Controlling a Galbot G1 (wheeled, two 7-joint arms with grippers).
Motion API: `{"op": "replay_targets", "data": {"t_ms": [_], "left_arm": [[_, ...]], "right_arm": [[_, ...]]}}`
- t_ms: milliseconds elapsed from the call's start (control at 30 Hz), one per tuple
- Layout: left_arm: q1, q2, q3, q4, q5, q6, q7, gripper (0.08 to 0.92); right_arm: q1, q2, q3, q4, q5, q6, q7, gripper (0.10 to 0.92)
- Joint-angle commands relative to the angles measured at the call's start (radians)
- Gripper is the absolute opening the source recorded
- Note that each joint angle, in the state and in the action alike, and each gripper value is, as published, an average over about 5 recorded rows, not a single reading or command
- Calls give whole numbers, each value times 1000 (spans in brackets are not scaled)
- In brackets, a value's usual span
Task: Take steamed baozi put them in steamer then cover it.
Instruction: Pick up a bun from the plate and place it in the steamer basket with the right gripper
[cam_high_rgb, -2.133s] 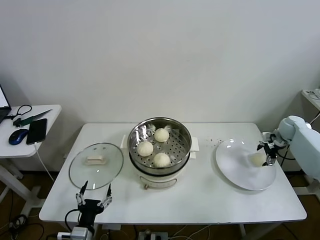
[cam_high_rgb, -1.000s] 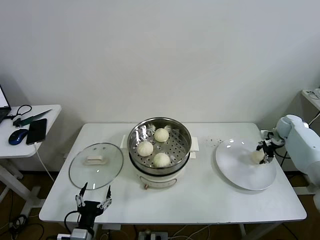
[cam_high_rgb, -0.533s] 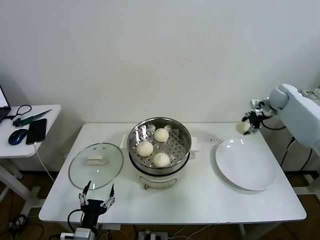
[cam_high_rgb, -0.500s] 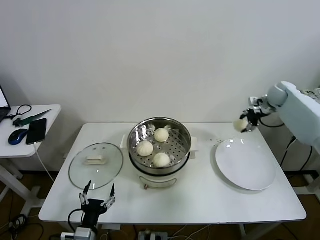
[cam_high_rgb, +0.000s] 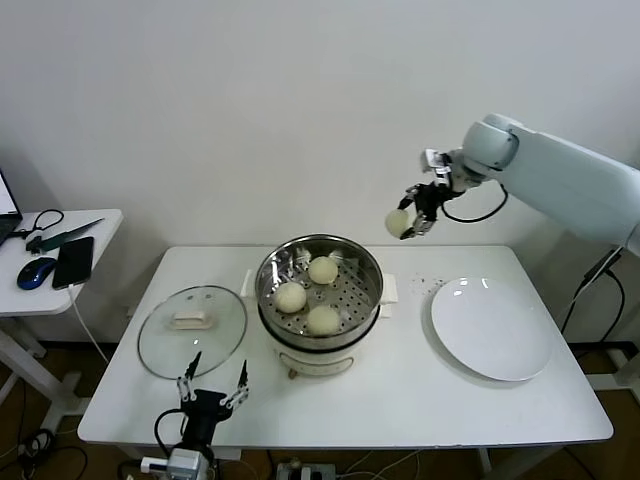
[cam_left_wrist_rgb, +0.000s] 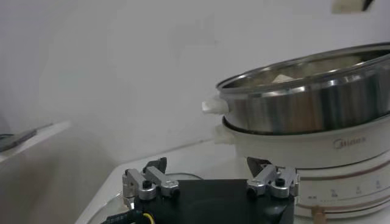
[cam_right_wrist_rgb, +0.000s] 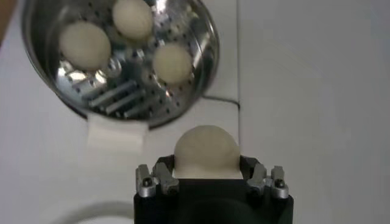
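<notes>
Baozi (cam_high_rgb: 398, 222) hung clamped in the right claw (cam_high_rgb: 410, 221) to the right of the steamer (cam_high_rgb: 320, 290); the left claw (cam_high_rgb: 212, 392) waited spread open, holding nothing.

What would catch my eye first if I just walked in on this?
Probably the right gripper high in the air, its fingers clamped on a baozi just right of the steamer. Three more buns already sit in that steel basket. The glass cover lies flat on the table to its left, near the open left gripper.

Shiny perforated steel steamer (cam_high_rgb: 320, 280); matt, smooth baozi (cam_high_rgb: 398, 222).
</notes>
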Motion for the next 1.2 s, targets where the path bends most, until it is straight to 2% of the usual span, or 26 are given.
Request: {"op": "replay_targets", "data": {"t_ms": [33, 467, 1067, 1200], "left_arm": [[0, 2, 20, -4, 11, 2, -2, 823], [0, 10, -15, 4, -23, -1, -8, 823], [-3, 23, -39, 18, -46, -5, -6, 823], [-4, 23, -38, 19, -46, -5, -6, 823]], "right_arm": [[138, 121, -288, 161, 261, -91, 67, 695], [28, 276, -318, 32, 230, -84, 76, 696], [-59, 273, -288, -16, 139, -76, 97, 699], [-62, 273, -273, -24, 132, -76, 105, 731]]}}
